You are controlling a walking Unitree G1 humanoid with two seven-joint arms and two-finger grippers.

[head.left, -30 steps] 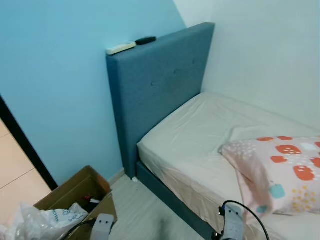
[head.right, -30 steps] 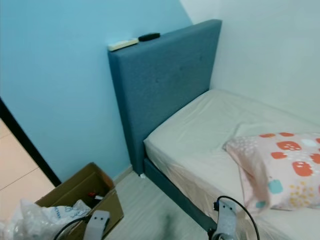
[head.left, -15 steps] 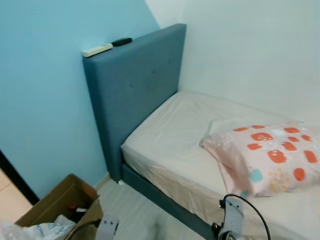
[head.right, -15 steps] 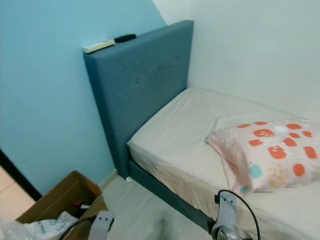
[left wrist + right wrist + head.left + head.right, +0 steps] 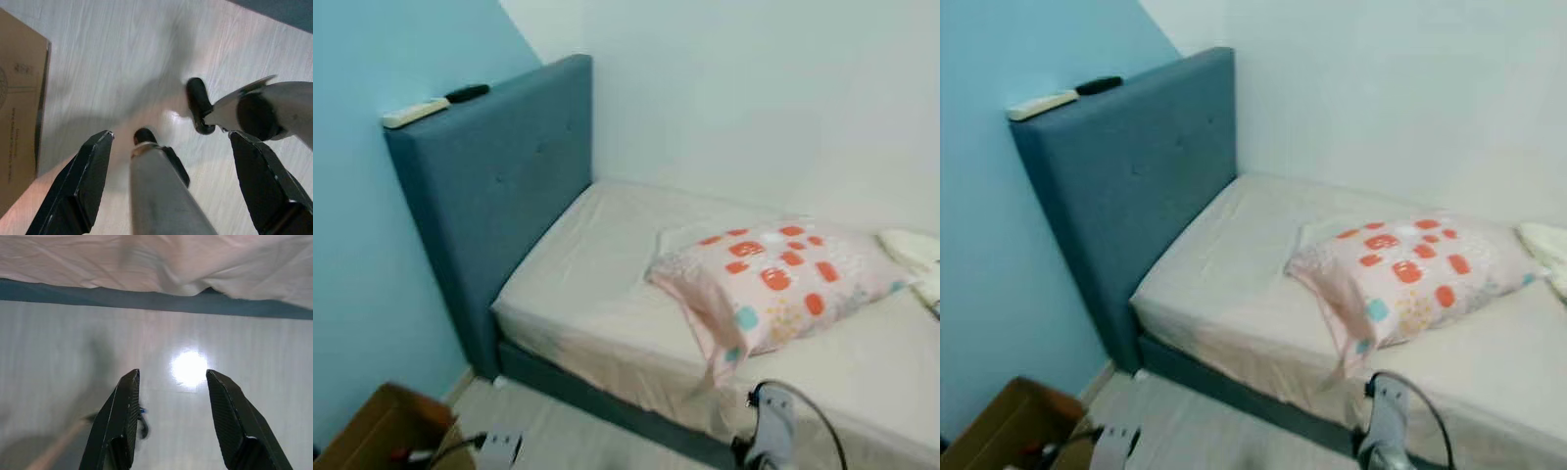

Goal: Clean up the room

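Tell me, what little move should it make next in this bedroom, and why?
Probably keep turning right, with both grippers still held low. The pillow lies crooked mid-mattress, one corner drooping over the edge, well away from the blue headboard. Both grippers hang low over the floor, open and holding nothing; the left gripper is moving.

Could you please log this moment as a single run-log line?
scene: bed with patterned pillow | headboard top: two remotes | left hand: open, empty, over floor | right hand: open, empty
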